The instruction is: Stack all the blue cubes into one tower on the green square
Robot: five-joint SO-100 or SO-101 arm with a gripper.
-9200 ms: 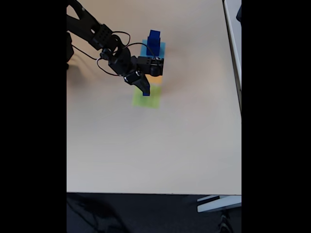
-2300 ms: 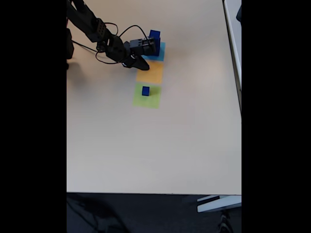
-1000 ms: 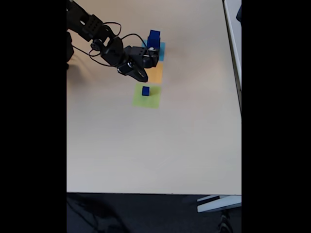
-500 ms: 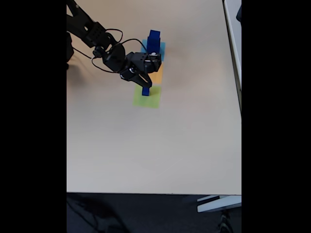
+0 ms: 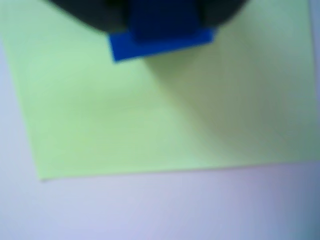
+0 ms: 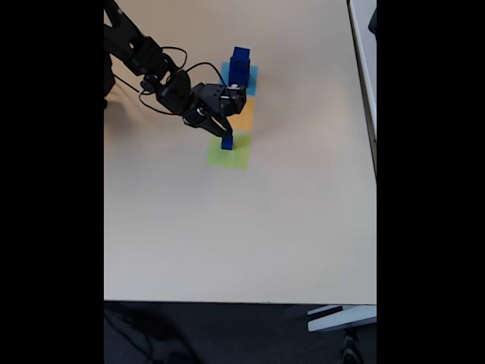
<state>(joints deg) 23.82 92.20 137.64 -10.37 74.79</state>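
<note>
Gripper [image 6: 225,134] down over small blue cube [image 6: 227,142] on green square [image 6: 229,152]; fingers around cube, grip closed. Tower [image 6: 239,67] of bigger cubes on light-blue square [image 6: 252,80], desk [image 6: 242,227].

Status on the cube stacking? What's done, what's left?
Done: one small blue cube sits on the green square.
In hand: the gripper is down at that cube; the wrist view shows it right at the fingers, and they are closed on it.
Left: the other blue cubes are stacked on the light-blue square, past the orange square, so most of the tower is not on green.
</note>
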